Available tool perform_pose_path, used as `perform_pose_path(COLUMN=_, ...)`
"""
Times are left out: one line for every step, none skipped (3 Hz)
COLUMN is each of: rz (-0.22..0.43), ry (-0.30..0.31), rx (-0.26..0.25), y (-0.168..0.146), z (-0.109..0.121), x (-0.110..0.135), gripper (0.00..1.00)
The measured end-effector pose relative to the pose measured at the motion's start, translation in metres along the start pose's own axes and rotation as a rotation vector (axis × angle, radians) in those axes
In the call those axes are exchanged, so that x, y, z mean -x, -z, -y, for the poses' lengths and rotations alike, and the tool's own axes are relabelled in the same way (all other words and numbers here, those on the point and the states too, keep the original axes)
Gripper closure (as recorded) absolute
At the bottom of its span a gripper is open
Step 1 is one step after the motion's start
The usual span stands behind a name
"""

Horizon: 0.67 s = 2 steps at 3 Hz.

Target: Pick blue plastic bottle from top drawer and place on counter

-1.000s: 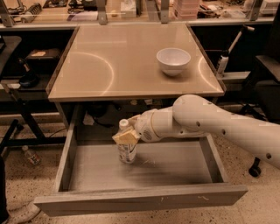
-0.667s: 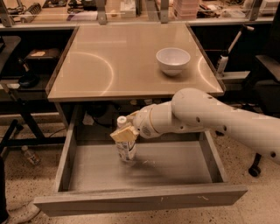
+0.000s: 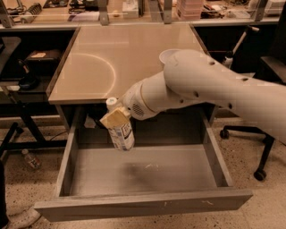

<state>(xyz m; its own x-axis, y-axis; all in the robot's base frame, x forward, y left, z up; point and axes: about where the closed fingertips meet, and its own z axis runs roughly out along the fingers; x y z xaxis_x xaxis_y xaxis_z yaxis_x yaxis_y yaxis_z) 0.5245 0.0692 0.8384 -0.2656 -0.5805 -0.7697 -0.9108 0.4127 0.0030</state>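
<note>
The blue plastic bottle (image 3: 121, 130), clear with a white cap and a white label with dark print, hangs tilted in the air above the open top drawer (image 3: 143, 172), at its left rear. My gripper (image 3: 115, 120) is shut on the bottle's upper part, just below the front edge of the beige counter (image 3: 116, 58). My white arm reaches in from the right and crosses over the counter's front right corner. The bottle touches neither the drawer floor nor the counter.
A white bowl (image 3: 167, 57) stands on the counter's right side, mostly hidden behind my arm. A cluttered bench (image 3: 134, 9) runs along the back. An office chair's wheeled base (image 3: 259, 170) stands at the right. A small bottle (image 3: 30, 159) lies on the floor at the left.
The gripper has lifted the bottle off the drawer floor, up and slightly left, to just under the counter's edge. The arm has risen with it and now covers most of the bowl.
</note>
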Motion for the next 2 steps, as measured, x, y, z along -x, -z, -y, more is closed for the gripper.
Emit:
perform_pose_path(rz=-0.013, ry=0.030, rx=-0.012, y=0.021, z=0.001, x=0.047, gripper=1.00)
perform_pose_path(rz=-0.010, ry=0.055, rx=-0.024, y=0.038, z=0.013, x=0.091, gripper=1.00)
